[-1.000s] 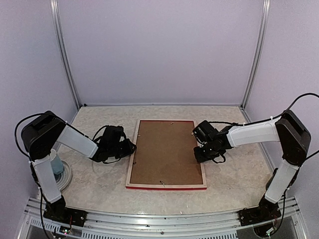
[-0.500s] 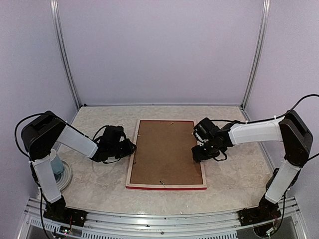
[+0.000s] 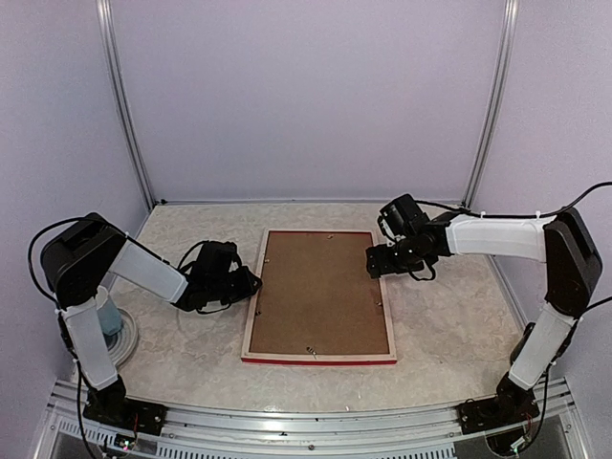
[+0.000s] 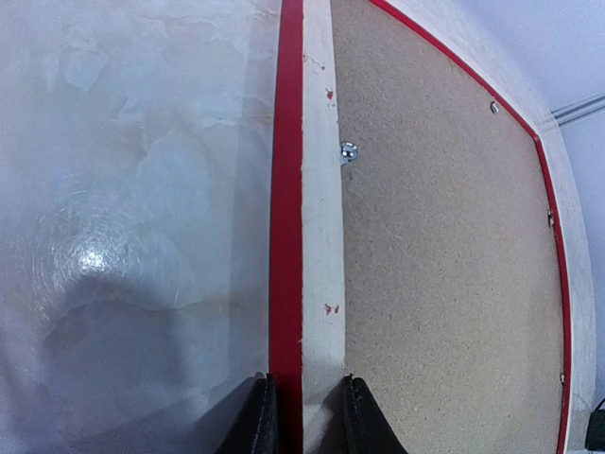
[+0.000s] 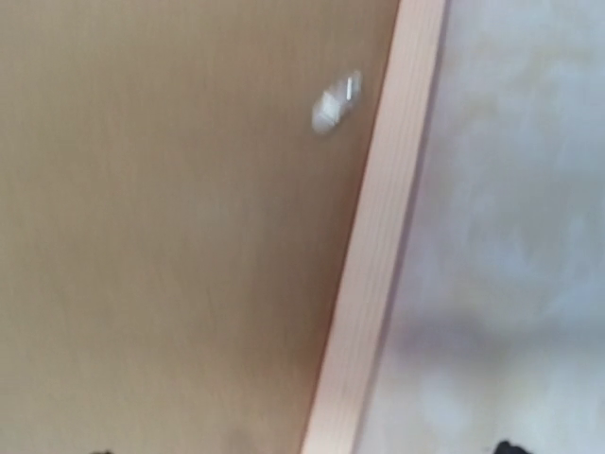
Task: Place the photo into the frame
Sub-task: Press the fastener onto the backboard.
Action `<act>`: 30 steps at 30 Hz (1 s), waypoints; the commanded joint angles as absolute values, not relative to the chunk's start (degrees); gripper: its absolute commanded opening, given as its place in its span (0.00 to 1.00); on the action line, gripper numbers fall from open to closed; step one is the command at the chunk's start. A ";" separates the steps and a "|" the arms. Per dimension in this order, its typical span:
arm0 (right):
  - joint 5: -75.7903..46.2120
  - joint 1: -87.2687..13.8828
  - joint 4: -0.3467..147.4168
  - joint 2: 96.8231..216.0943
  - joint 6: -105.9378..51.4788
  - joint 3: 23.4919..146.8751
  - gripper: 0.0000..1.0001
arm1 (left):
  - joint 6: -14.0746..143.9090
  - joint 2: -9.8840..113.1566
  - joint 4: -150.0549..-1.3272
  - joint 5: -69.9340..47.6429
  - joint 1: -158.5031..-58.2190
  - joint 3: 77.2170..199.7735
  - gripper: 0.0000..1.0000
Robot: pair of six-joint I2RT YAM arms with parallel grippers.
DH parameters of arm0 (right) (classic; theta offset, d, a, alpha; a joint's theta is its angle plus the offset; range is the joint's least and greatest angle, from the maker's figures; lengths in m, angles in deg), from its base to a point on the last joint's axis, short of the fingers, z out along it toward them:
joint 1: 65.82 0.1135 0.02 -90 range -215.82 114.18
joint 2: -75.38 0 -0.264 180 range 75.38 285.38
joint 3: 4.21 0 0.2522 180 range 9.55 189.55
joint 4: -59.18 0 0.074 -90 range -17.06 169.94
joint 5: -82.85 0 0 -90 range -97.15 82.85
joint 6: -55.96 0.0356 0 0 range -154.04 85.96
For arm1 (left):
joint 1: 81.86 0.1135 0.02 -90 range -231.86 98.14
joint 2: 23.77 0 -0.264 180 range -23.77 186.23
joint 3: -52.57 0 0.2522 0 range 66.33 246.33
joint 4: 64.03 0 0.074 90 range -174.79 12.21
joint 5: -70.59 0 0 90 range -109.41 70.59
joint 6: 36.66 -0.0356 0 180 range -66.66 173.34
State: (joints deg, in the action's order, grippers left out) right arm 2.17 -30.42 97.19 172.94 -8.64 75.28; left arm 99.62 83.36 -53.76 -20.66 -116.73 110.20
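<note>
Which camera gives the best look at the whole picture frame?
The top external view: the frame lies whole, back up, all four edges showing around the brown backing panel. The left wrist view shows one long edge, close up, and parts of two more; the right wrist view, a blurred strip of edge.

A rectangular picture frame (image 4: 319, 236), pale wood on its back with a glossy red outer edge, surrounds a speckled brown hardboard backing panel (image 3: 317, 292). The counter (image 3: 449, 325) is cream with cloudy grey marbling. The left claw (image 4: 304, 426), at bottom centre, is black.
</note>
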 commanded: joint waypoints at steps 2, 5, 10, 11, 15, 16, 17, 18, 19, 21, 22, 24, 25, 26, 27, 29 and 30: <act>5.76 -31.82 95.94 176.59 -7.37 80.53 0.87 | 101.23 88.41 -67.51 -17.60 -116.49 106.93 0.11; 6.93 -32.47 95.72 178.85 -6.80 83.08 0.87 | 101.21 88.38 -67.43 -17.32 -116.49 107.01 0.11; 8.21 -33.74 94.94 182.91 -5.57 87.07 0.86 | 101.08 88.21 -67.45 -17.14 -116.58 107.02 0.11; 8.17 -33.95 94.84 183.71 -5.37 87.90 0.86 | 101.12 88.20 -67.36 -17.08 -116.62 107.02 0.11; 8.94 -34.50 95.10 187.10 -4.44 91.06 0.86 | 101.09 88.32 -67.38 -17.02 -116.84 107.23 0.11; 9.24 -34.65 95.19 187.84 -4.26 91.80 0.86 | 101.10 88.44 -67.42 -17.04 -116.92 107.32 0.11; 9.61 -34.81 95.35 188.55 -4.05 92.34 0.86 | 101.08 88.58 -67.42 -16.93 -116.93 107.36 0.11; 9.86 -34.94 95.32 189.14 -3.82 92.80 0.86 | 101.12 88.58 -67.42 -17.03 -117.00 107.45 0.11; 9.90 -35.15 95.30 189.72 -3.62 93.25 0.85 | 101.09 88.49 -67.53 -17.11 -117.00 107.46 0.11; 9.84 -35.53 95.28 190.82 -3.21 94.05 0.85 | 101.04 88.42 -67.58 -17.05 -117.02 107.54 0.11; 9.77 -35.69 95.22 191.34 -3.00 94.30 0.84 | 101.06 88.38 -67.66 -17.06 -117.02 107.55 0.11; 9.22 -35.96 94.80 192.24 -2.74 94.65 0.83 | 100.91 88.21 -67.85 -17.20 -117.02 107.63 0.11; 8.86 -36.14 94.69 192.76 -2.56 94.86 0.83 | 100.89 88.14 -67.91 -17.23 -117.02 107.63 0.11; 8.53 -36.27 94.58 193.22 -2.38 95.09 0.82 | 100.86 88.05 -67.92 -17.21 -117.02 107.63 0.11; 8.27 -36.41 94.54 193.58 -2.22 95.35 0.81 | 100.85 88.03 -67.90 -17.15 -117.02 107.63 0.11; 8.12 -36.67 94.50 194.29 -1.99 96.08 0.80 | 100.82 88.01 -67.91 -17.16 -117.02 107.63 0.11; 8.07 -36.79 94.48 194.68 -1.97 96.49 0.79 | 100.88 88.02 -67.87 -17.12 -117.02 107.63 0.11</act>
